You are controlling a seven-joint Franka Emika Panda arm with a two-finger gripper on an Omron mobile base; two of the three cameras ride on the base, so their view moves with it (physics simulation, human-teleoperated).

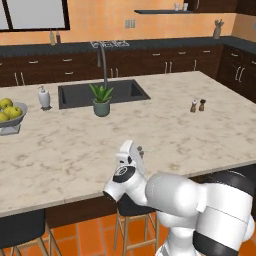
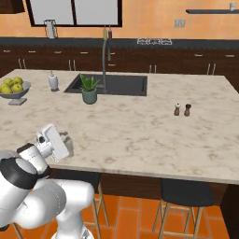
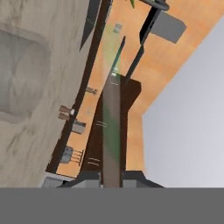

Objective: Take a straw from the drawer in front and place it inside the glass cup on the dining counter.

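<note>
Two small shakers (image 1: 197,105) stand side by side on the right part of the beige marbled tabletop (image 1: 65,150) in the left base view, well apart from the rest. The dark sink (image 1: 75,95) is sunk into the far side, with a potted plant (image 1: 101,100) just in front of it, a white soap bottle (image 1: 44,97) near its left corner and a bowl of green fruit (image 1: 10,112) at the left edge. The white arm reaches up from the lower right, and its hand (image 1: 136,150) is over the near edge of the tabletop, above a dark stool (image 1: 132,210). In the right base view the hand sits at the lower left, tilted, and the glass cup (image 2: 66,144) stands on the tabletop just beside it, close to the near edge – whether they touch I cannot tell. In the hand view the straw (image 3: 112,131) runs up from between the two dark fingertips (image 3: 89,177), which are clenched on it – it looks blurred and wide this close to the lens. The glass cup (image 3: 22,78) shows as a faint clear shape on the marbled stone to the left of the straw, apart from it.
</note>
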